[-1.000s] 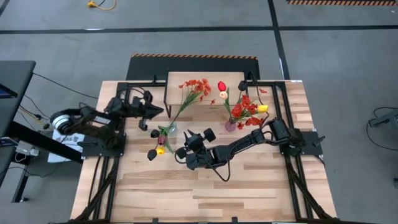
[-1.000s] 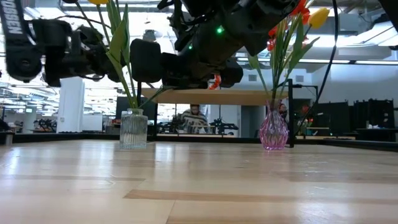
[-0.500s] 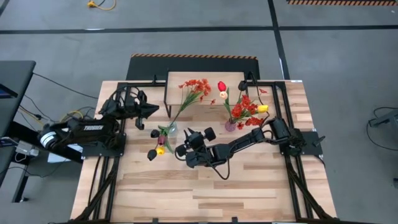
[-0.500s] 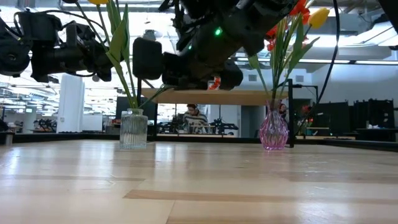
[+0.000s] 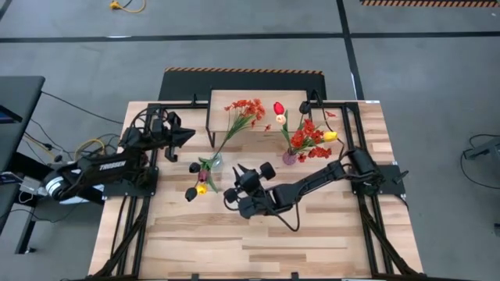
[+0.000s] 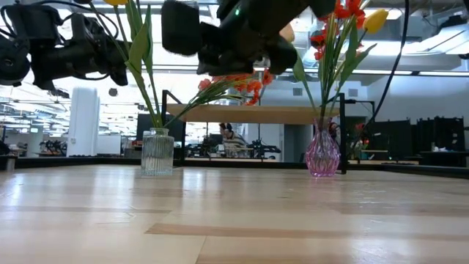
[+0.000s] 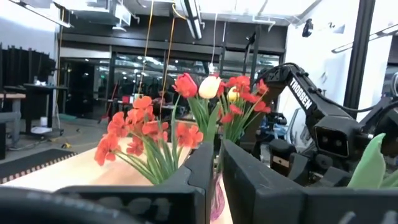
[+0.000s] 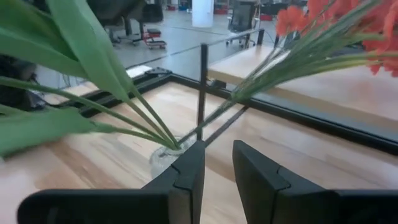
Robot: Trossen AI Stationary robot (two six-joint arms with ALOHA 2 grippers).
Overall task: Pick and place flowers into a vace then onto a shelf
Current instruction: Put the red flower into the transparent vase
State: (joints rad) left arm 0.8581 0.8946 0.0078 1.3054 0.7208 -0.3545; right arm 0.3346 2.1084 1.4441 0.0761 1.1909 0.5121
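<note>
- The left hand [image 5: 187, 133] is held above the left side of the tabletop [image 5: 312, 242], near the shelf's left end, with its fingers [image 7: 205, 171] pressed nearly together and nothing seen between them.
- The right hand [image 5: 229, 192] is raised over the middle of the tabletop, just beside the clear vase [image 5: 213, 161]; its fingers [image 8: 189, 168] are parted by a narrow gap, and nothing is gripped.
- The clear vase [image 6: 157, 151] is seen standing upright on the tabletop, near the shelf [image 5: 293, 97], and holds green-stemmed flowers [image 5: 247, 109] whose red-orange blossoms lean over the shelf top.
- Other tulips [image 5: 201, 184] from the same vase droop toward the near side.
- A pink vase [image 6: 322, 155] is placed upright to the right of the clear one, just beside the shelf, with red, yellow and cream blooms [image 5: 308, 136].
- A person [image 6: 227, 136] is seen far behind the tabletop in the low view.
</note>
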